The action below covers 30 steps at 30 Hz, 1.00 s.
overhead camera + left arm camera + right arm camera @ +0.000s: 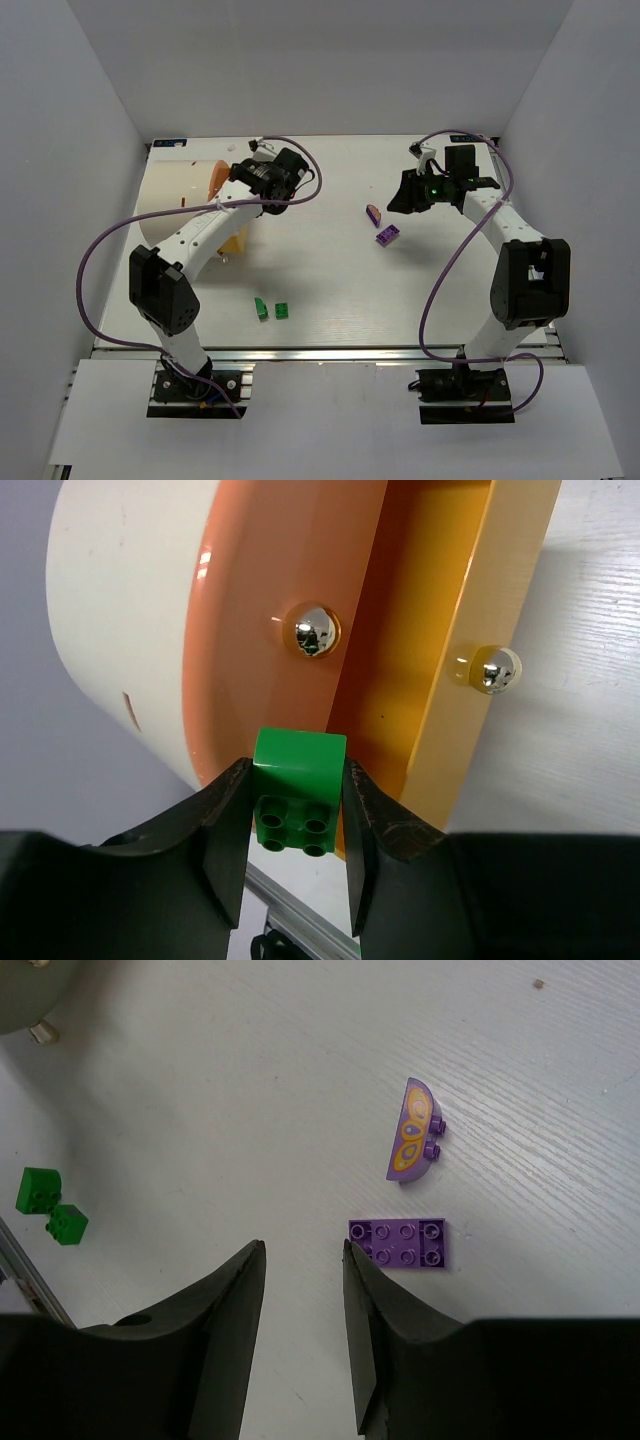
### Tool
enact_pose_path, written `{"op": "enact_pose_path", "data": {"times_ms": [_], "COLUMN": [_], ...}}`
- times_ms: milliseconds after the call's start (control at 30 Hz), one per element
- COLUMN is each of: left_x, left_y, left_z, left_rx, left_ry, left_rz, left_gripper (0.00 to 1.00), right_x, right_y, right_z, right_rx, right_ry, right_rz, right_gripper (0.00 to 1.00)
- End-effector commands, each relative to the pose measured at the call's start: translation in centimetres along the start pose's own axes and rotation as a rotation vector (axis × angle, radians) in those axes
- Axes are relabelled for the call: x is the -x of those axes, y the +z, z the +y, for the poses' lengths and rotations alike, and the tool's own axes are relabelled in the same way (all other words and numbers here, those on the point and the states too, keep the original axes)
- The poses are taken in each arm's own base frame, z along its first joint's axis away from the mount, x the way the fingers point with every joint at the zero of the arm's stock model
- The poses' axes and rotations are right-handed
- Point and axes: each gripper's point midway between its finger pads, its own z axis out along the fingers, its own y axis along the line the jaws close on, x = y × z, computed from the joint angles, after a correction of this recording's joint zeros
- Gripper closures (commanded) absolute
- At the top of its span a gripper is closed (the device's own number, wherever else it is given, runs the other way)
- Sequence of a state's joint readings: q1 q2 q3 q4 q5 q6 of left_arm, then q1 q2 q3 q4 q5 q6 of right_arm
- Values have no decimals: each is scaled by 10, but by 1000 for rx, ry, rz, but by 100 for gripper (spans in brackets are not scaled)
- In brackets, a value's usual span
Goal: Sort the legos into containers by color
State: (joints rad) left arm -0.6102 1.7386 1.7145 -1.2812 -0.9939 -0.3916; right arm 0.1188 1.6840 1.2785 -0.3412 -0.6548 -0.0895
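A white worktop [330, 290] is seen from above, with two robot arms reaching over it. At the far left sits a cream-white drum [175, 195], its orange round face [260, 600] turned toward the left arm and bearing a shiny knob [313, 630]. Just beside that face stands a yellow panel [450, 630] with a knob of its own. The left fingers [225, 830] pinch a green lego [298, 800] by its sides, studs toward the wrist camera, held close in front of the lower edge of the orange face. On the right, the right fingers [225, 1330] are spread with nothing between them, hovering above the worktop. A flat purple lego [405, 1243] lies just beside one fingertip in the wrist view. A curved purple lego [412, 1145] with an orange-and-yellow pattern lies near it, not touching. Two green legos [282, 311] lie close together near the front of the worktop, between the arms.
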Motion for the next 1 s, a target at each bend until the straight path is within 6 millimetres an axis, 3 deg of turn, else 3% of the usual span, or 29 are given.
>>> {"op": "enact_pose_path", "data": {"times_ms": [0, 167, 200, 300, 467, 567, 633, 700, 767, 800, 833, 867, 900, 933, 967], "left_x": [9, 9, 8, 9, 12, 17, 25, 31, 47, 49, 48, 56, 55, 49, 47], "left_y": [-3, 4, 5, 7, 3, -1, -7, -16, -35, -50, -56, -78, -87, -91, -105], "left_z": [20, 14, 13, 14, 12, 11, 13, 7, 2, -15, -22, -28, -31, -38, -29], "left_rx": [22, 22, 23, 21, -18, -51, -80, -156, -268, -408, -475, -617, -673, -721, -773], "left_ry": [-77, -67, -60, -69, -92, -115, -145, -171, -222, -209, -213, -257, -281, -297, -334], "left_rz": [-48, -41, -38, -32, -37, -41, -55, -59, -113, -120, -121, -161, -168, -168, -193], "left_gripper": [86, 65, 54, 37, 30, 31, 37, 62, 76, 82, 83, 82, 79, 74, 69], "right_x": [4, 4, 5, 6, 3, 2, 0, -8, -17, -18, -36, -38, -46, -63, -67], "right_y": [2, 2, 2, 0, -2, -5, -8, -13, -18, -19, -28, -25, -23, -23, -20], "right_z": [-1, -1, 0, 2, 13, 25, 40, 59, 86, 98, 122, 132, 140, 162, 166], "right_rx": [13, 14, 17, 24, 74, 146, 240, 344, 513, 575, 671, 722, 759, 830, 853], "right_ry": [-27, -29, -33, -51, -92, -137, -201, -241, -376, -435, -401, -571, -600, -616, -693], "right_rz": [-14, -13, -14, -15, -11, -14, -25, -10, -32, -39, 5, -30, -14, 33, 20], "right_gripper": [57, 56, 56, 53, 47, 45, 44, 46, 47, 49, 49, 50, 50, 50, 47]}}
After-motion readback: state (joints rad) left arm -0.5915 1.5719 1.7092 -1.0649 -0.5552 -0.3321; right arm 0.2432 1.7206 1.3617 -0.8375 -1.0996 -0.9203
